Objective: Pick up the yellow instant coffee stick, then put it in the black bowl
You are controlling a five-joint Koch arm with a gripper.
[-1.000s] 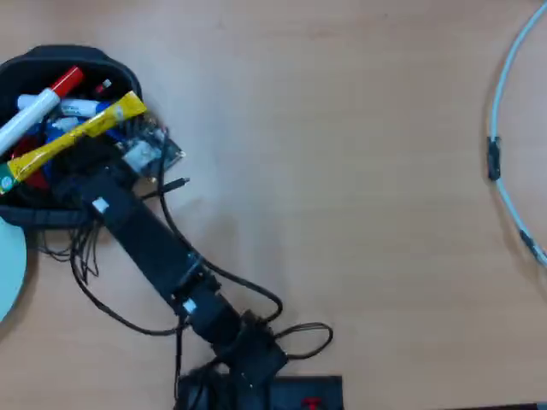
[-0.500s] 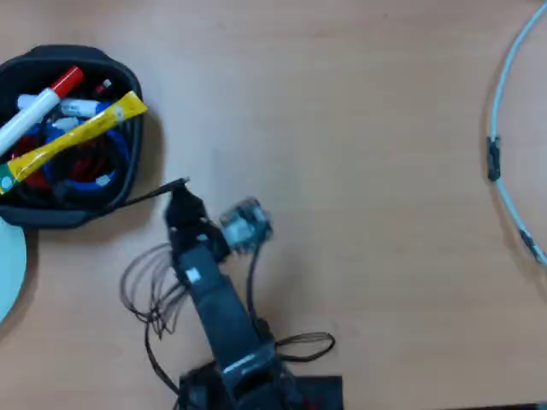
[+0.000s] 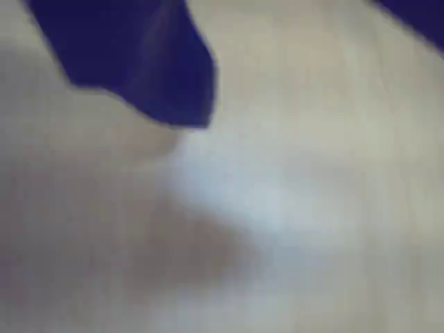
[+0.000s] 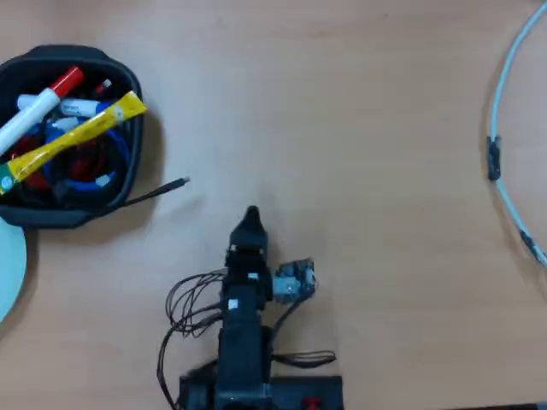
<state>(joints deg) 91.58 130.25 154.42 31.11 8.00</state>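
Observation:
In the overhead view the yellow instant coffee stick (image 4: 73, 138) lies slantwise across the black bowl (image 4: 85, 212) at the top left. Its green end rests at the bowl's left rim and its other end sticks out over the right rim. My gripper (image 4: 250, 215) is low in the middle of the table, well to the right of the bowl, and holds nothing. Only one narrow tip shows there. The wrist view is blurred and shows two blue fingers (image 3: 152, 69) over bare table.
The bowl also holds a red-capped white marker (image 4: 38, 107) and blue and red items. A thin black cable (image 4: 158, 192) runs out of it. A pale blue-white disc (image 4: 8, 265) is at the left edge. A pale curved cable (image 4: 504, 128) is at the right. Arm wires (image 4: 192, 303) lie by the base.

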